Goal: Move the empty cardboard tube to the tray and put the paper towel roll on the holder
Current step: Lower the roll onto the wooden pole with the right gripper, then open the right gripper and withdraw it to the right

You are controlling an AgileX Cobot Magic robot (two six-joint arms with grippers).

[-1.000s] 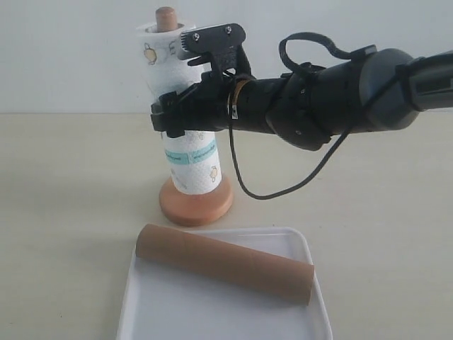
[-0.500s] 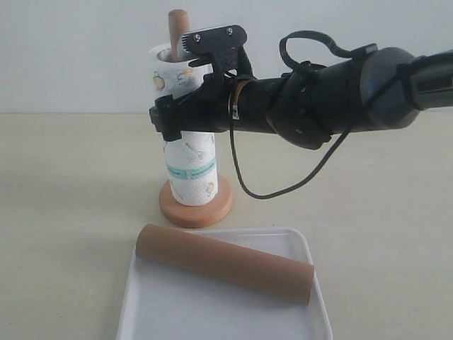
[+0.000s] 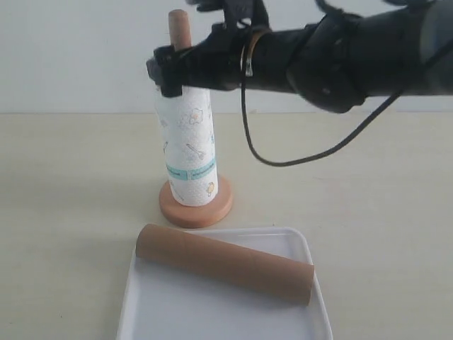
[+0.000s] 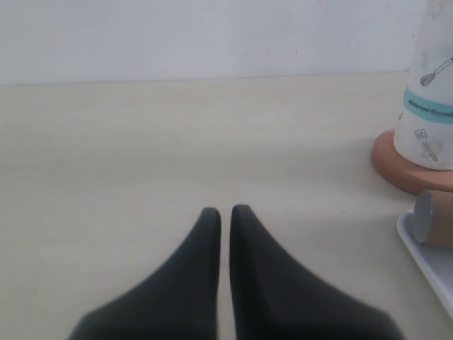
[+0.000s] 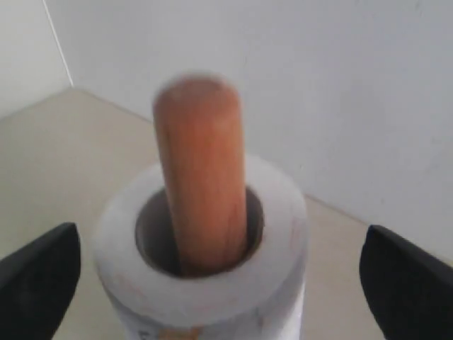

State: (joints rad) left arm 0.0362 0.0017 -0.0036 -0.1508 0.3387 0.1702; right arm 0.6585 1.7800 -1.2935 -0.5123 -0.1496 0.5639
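The roll [image 3: 188, 145] now sits all the way down on the holder [image 3: 196, 210], its lower end on the disc base. 1 second ago it hung tilted high on the post with only the rounded tip showing above it. The post [image 3: 178, 28] now stands clear above the roll's core. The right gripper [image 3: 177, 69] has risen with its arm to the top of the roll. Its jaws are spread wide, 1 finger on each side and both apart from the paper, where before they clasped the roll's middle. The tube [image 3: 225, 263] lies slanted across the tray [image 3: 212, 315] in front of the holder, unmoved. The left gripper [image 4: 224, 234] hangs low over bare table beside the holder, its jaws pressed together on nothing.
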